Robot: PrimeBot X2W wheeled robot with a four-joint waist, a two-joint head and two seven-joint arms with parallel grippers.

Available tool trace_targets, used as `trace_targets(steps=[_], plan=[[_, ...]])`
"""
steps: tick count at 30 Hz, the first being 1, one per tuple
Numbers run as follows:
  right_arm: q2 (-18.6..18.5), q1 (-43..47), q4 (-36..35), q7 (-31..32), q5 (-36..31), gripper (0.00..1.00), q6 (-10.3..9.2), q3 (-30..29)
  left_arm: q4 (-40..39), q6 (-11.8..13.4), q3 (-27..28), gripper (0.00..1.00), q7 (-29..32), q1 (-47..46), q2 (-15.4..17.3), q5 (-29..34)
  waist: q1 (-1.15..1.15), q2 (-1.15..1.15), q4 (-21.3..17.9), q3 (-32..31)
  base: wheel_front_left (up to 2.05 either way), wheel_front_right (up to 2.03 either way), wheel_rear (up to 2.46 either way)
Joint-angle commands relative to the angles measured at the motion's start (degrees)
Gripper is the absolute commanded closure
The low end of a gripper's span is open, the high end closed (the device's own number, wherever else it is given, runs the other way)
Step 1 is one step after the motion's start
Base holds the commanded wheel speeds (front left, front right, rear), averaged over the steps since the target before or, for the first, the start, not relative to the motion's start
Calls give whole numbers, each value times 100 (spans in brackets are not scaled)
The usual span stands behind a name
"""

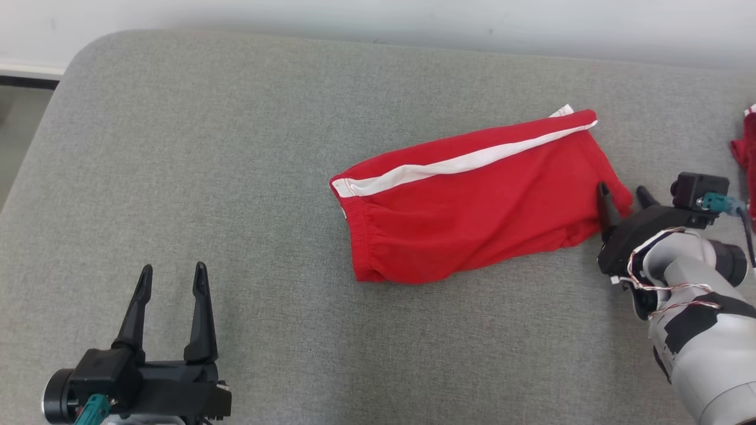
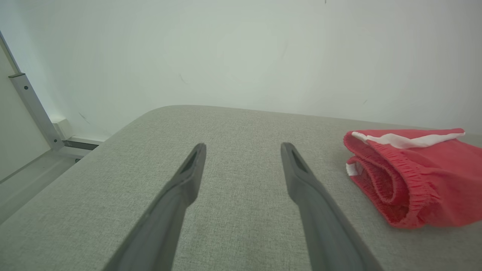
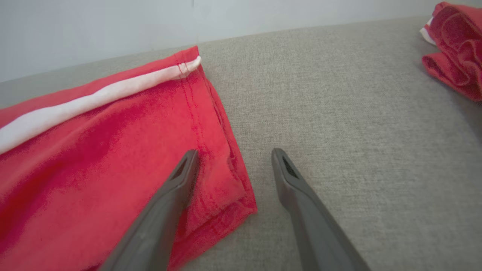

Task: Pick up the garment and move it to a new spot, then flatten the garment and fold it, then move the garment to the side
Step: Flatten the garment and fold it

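The red garment (image 1: 472,195) lies folded on the grey cushion, a white stripe running along its far edge and a gathered elastic band at its left end (image 2: 399,180). My right gripper (image 1: 623,200) is open at the garment's right end; in the right wrist view one finger (image 3: 180,177) sits over the red hem (image 3: 222,150) and the other over bare cushion. My left gripper (image 1: 171,277) stands open at the lower left, well apart from the garment, nothing between its fingers (image 2: 301,173).
A second bunched red cloth (image 1: 747,153) with white trim lies at the cushion's far right edge (image 3: 455,45). The grey cushion (image 1: 236,147) ends at a rounded corner on the left, with a pale wall behind and floor beyond.
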Motion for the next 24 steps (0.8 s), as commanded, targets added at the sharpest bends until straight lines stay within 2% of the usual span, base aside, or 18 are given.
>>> trace_targets(steps=[1, 4, 5, 6, 7, 10, 16, 24], plan=[[73, -26, 99, 3, -44, 0, -16, 15, 1, -5, 12, 0, -16, -18, -27, 42, 1, 1, 38, 37, 0, 0, 0], [145, -11, 247, 80, -64, 0, -15, 37, 2, -9, 1, 0, -16, -61, -43, 55, 1, 1, 48, 46, 0, 0, 0], [185, 11, 282, 125, -56, 45, -15, 48, 7, -10, -10, 0, -16, -74, -48, 53, 1, 1, 42, 43, 0, 0, 0], [241, 37, 303, 166, -23, 82, -15, 58, 23, -10, -19, 0, -16, -81, -52, 52, 1, 1, 25, 29, 0, 0, 0], [275, 54, 319, 196, 12, 100, -15, 56, 33, -11, -29, 0, -16, -77, -55, 59, 1, 1, 10, 11, 0, 0, 0], [312, 94, 271, 128, 95, 100, -16, 85, 69, -4, -44, 0, -16, -2, -60, 74, 1, 1, -51, -77, 0, 0, 0], [344, 416, -376, -212, 244, 100, -15, 432, 130, -5, 41, 0, -16, 222, -62, 77, 1, 1, -244, -405, 0, 0, 0], [32, 1334, -1459, -277, 930, 100, -15, 635, 4, -4, 135, 0, -16, 543, -65, 165, 1, 1, -546, -725, 0, 0, 0]])
